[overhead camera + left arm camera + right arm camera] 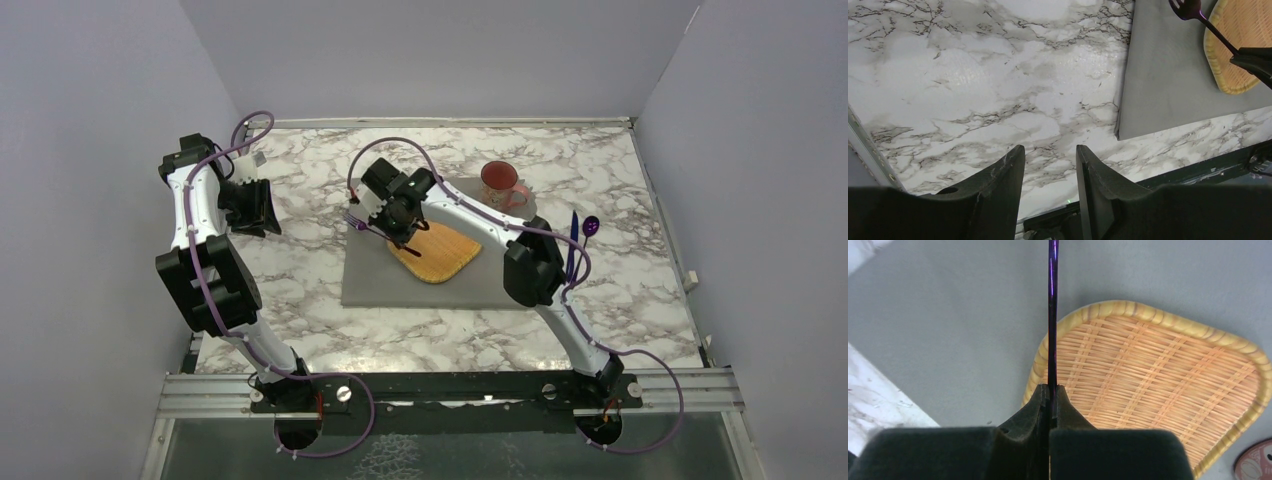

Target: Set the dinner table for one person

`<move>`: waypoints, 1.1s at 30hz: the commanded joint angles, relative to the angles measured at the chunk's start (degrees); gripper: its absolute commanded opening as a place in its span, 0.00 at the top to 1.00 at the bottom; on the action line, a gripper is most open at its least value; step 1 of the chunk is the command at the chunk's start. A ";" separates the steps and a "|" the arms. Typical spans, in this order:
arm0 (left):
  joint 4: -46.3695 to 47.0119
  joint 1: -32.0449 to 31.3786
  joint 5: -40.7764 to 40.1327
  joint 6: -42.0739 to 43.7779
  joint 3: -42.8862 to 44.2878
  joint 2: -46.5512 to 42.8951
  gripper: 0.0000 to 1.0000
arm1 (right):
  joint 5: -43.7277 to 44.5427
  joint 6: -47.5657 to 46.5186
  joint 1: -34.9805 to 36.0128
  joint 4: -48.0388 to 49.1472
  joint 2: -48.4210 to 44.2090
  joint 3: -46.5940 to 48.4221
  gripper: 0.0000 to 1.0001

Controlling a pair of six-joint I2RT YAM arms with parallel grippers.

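Mounting rail (450,388): a metal bar along the near edge, with both arm bases bolted to it.
Dinner table (300,300): a white-and-grey veined marble top that fills the floor of the walled cell, from the rail out to the far wall.
Placemat (380,280): a grey cloth lying flat on the marble, about mid-table and a little right of centre.
Wicker tray (445,258): a rounded woven piece resting on the placemat, toward its middle.
Right gripper (1050,387): reaches over the left rim of the tray, with its jaws pressed together on a thin handle.
Fork (1052,305): purple and pinched by its handle in the right gripper. Its tines point left, out over bare placemat just beside the tray. Whether the tines touch the cloth cannot be told.
Knife (572,245): dark blue, lying on the marble just right of the placemat, with its near end hidden by the right arm's elbow.
Spoon (590,228): purple, close beside the knife on its right, with the bowl at the far end.
Left gripper (1050,150): hangs over bare marble left of the placemat. Its fingers stand apart with nothing between them.
Mug (500,183): pink, upright at the placemat's far right corner, with its handle turned right.
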 commanded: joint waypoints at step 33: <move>-1.13 0.37 3.09 0.59 2.46 3.61 0.57 | -22.22 -12.99 2.91 -18.33 0.32 6.73 0.83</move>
